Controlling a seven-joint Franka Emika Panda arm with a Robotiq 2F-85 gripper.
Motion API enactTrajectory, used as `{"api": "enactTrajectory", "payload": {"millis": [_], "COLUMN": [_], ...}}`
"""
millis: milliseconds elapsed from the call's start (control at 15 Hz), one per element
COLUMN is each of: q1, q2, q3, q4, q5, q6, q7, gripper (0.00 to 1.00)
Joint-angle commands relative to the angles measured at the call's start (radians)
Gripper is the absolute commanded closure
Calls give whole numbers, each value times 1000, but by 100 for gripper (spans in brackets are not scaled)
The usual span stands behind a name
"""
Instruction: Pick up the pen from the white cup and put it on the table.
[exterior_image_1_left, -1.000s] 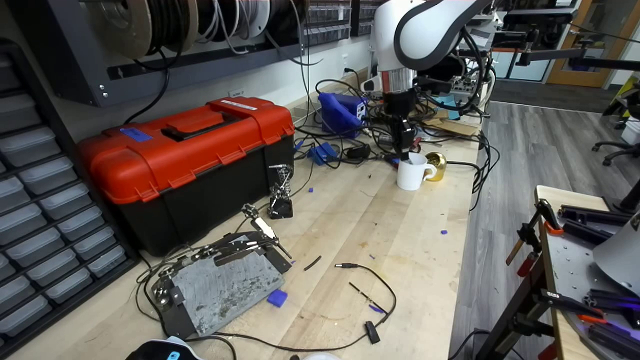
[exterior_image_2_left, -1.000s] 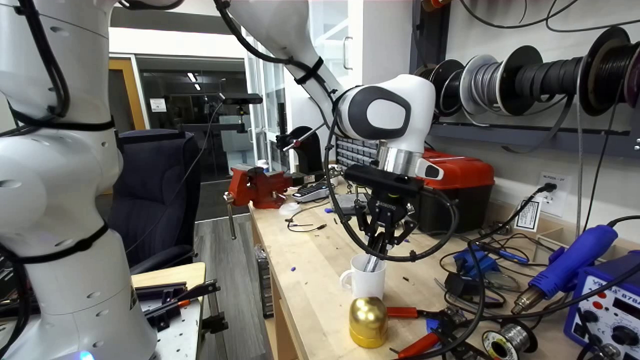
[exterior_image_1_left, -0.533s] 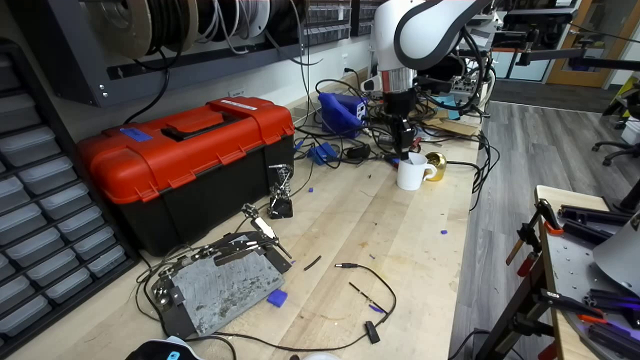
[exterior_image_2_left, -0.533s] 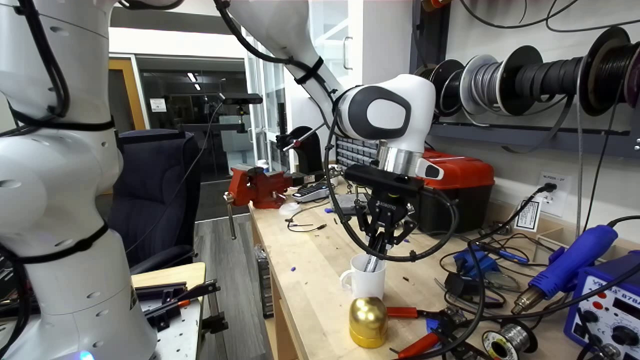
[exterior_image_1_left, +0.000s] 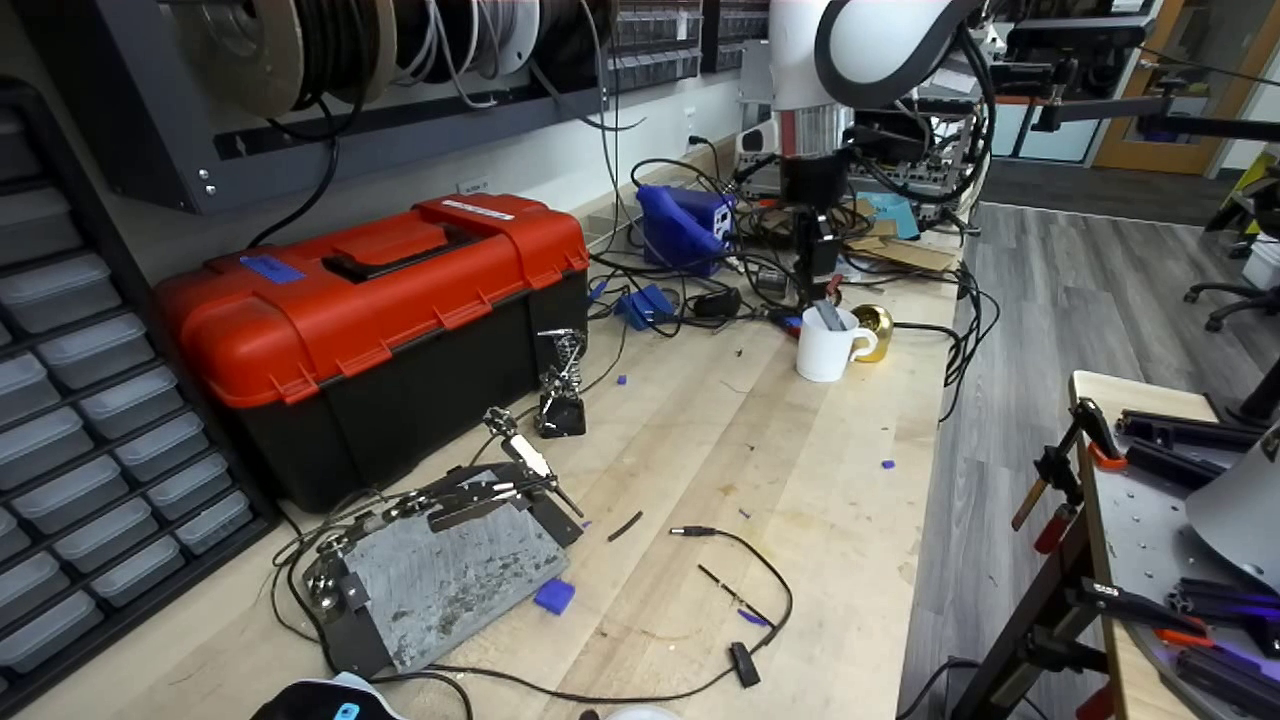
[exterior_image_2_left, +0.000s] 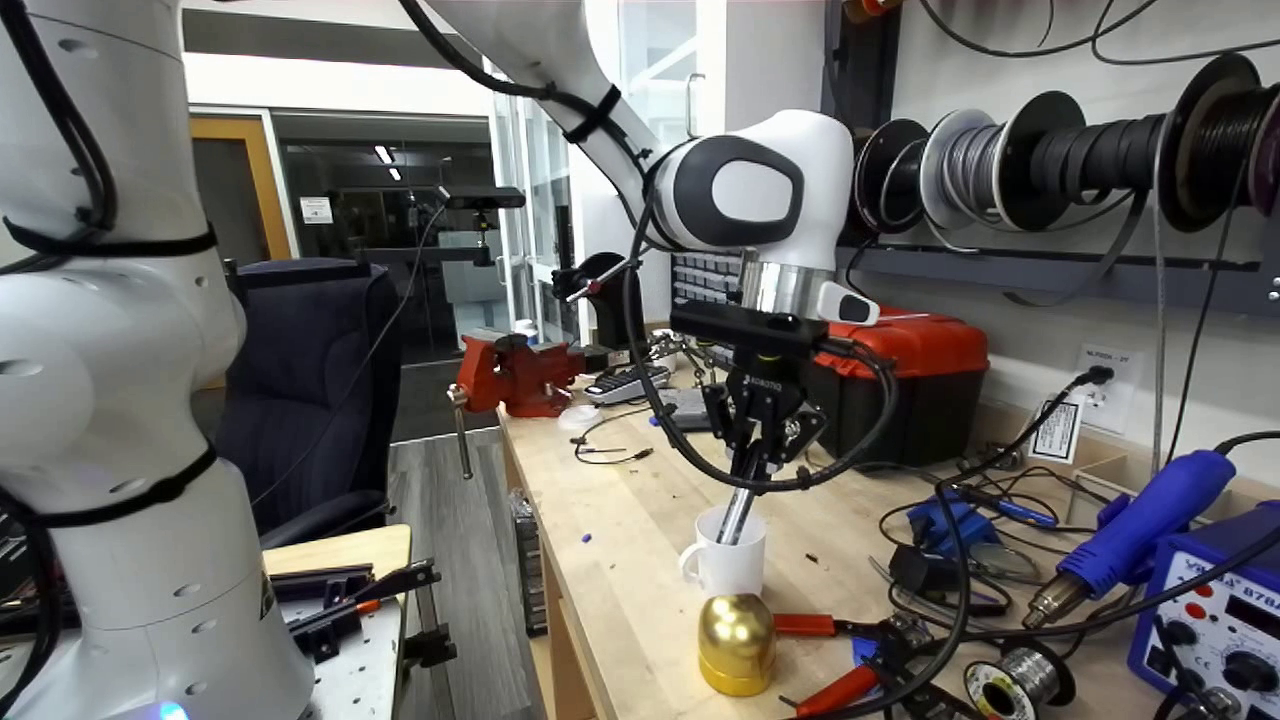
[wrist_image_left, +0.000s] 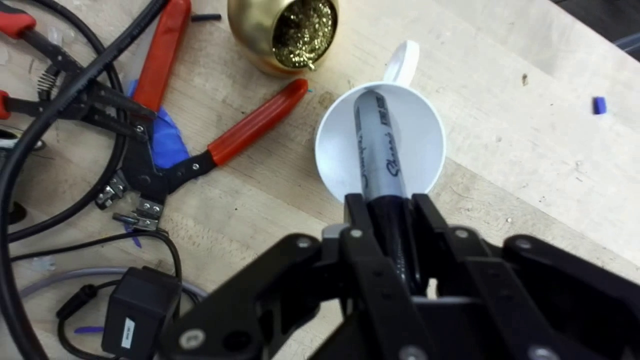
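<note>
The pen (wrist_image_left: 381, 150) is a marker with a grey barrel and a black cap. My gripper (wrist_image_left: 384, 200) is shut on the black cap end, fingers on both sides. The barrel slants down into the white cup (wrist_image_left: 330, 145), its lower end still inside the rim. In both exterior views the pen (exterior_image_2_left: 737, 514) (exterior_image_1_left: 828, 315) shows between my gripper (exterior_image_2_left: 750, 468) (exterior_image_1_left: 820, 285) and the cup (exterior_image_2_left: 733, 570) (exterior_image_1_left: 822, 355). The cup stands upright on the light-wood table (exterior_image_1_left: 760, 480), its handle to one side. The pen's lower tip is hidden in the exterior views.
A gold ball-shaped tip cleaner (exterior_image_2_left: 737, 645) stands close to the cup. Red-handled pliers (wrist_image_left: 257, 120), black cables and a black adapter (wrist_image_left: 142, 305) lie beside it. A red toolbox (exterior_image_1_left: 380, 300) and a blue soldering station (exterior_image_2_left: 1215, 610) stand along the wall side.
My gripper has risen a little, with the pen drawn partly up, so more of its grey barrel shows above the cup rim. The cup stands almost where it was.
</note>
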Motion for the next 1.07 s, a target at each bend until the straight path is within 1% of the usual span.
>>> {"api": "enactTrajectory", "payload": {"millis": [0, 133, 333, 533, 800, 1000], "q1": [8, 19, 38, 67, 112, 130], "q2": [-135, -175, -216, -222, -138, -60], "q3": [6, 13, 32, 60, 98, 114], "q4": [-84, -79, -40, 18, 152, 228], "q5": [-49, -74, -93, -114, -105, -94], "q6": [12, -14, -70, -156, -321, -378], "q7": [86, 121, 147, 161, 120, 94], "gripper": [96, 96, 96, 96, 96, 96]}}
